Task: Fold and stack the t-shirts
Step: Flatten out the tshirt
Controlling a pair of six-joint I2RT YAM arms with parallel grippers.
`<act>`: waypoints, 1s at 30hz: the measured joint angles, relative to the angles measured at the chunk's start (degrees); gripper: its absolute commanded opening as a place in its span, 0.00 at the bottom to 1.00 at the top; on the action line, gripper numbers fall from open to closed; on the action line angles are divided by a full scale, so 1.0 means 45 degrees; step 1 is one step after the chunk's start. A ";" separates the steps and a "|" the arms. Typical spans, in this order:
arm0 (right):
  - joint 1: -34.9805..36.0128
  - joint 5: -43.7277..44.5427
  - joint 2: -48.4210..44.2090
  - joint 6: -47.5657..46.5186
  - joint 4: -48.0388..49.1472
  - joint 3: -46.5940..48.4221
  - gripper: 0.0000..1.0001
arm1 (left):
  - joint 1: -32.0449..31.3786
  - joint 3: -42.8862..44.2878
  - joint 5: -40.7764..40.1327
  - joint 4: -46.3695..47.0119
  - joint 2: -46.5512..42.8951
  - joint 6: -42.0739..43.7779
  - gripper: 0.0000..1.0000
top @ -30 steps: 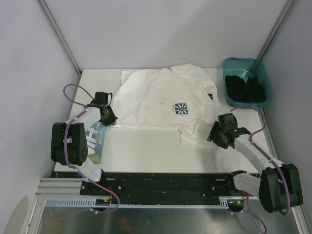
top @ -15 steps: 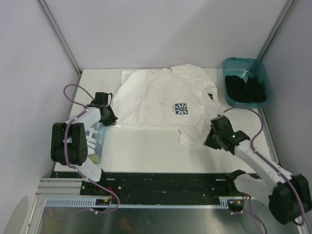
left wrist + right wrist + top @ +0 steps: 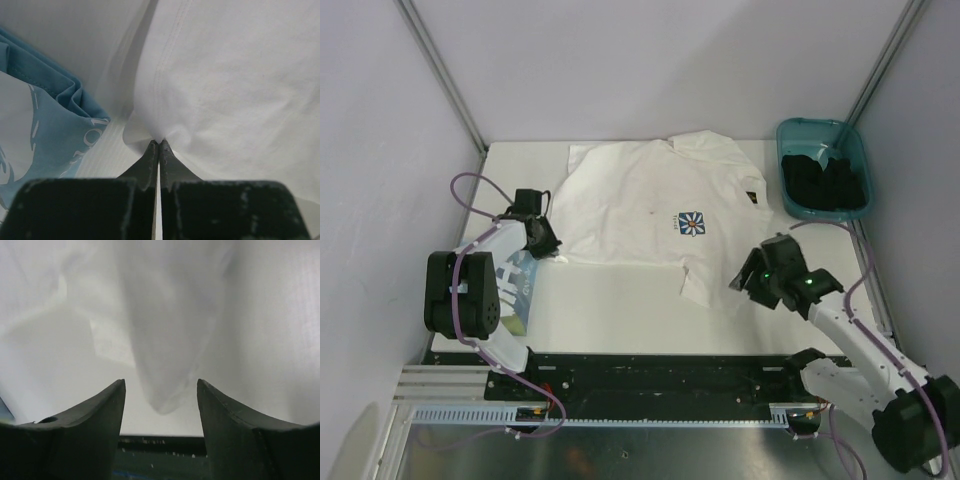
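A white t-shirt with a blue daisy print (image 3: 650,215) lies spread on the white table (image 3: 620,310). My left gripper (image 3: 552,250) is shut on its near-left hem corner; the pinched cloth (image 3: 160,136) shows at the fingertips. My right gripper (image 3: 740,284) is open at the shirt's near-right corner, and a hanging point of white cloth (image 3: 167,400) sits between its fingers (image 3: 107,407), untouched. A second shirt with a light-blue graphic (image 3: 515,285) lies folded under the left arm, and it also shows in the left wrist view (image 3: 45,125).
A teal bin (image 3: 825,165) with dark items stands at the far right corner. A black rail (image 3: 660,375) runs along the table's near edge. Grey walls and metal posts close in the sides and back.
My right arm has swung left and up, and the shirt's near-right corner has shifted left with it. The left arm has not moved.
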 measured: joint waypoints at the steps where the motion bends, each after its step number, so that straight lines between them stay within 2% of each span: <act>1: -0.0622 -0.0015 -0.0141 -0.0151 -0.0015 0.0005 0.63 | 0.0000 0.0000 0.0000 0.0000 0.0000 0.0010 0.00; 5: -0.3308 0.0068 -0.0321 -0.0801 0.0121 0.0005 0.50 | 0.0000 0.0005 0.0005 0.0000 0.0000 0.0087 0.00; 10: -0.5017 0.0000 0.0899 -0.1302 0.1185 0.0005 0.46 | 0.0000 0.0024 0.0015 0.0005 0.0000 0.0092 0.00; 23: -0.5697 -0.0262 0.4143 -0.1559 0.4658 0.0005 0.49 | 0.0000 0.0097 0.0058 0.0000 0.0083 0.0087 0.00; 30: -0.5629 -0.0257 0.5314 -0.1564 0.5824 0.0005 0.35 | 0.0005 0.0097 0.0092 0.0000 0.0083 0.0117 0.00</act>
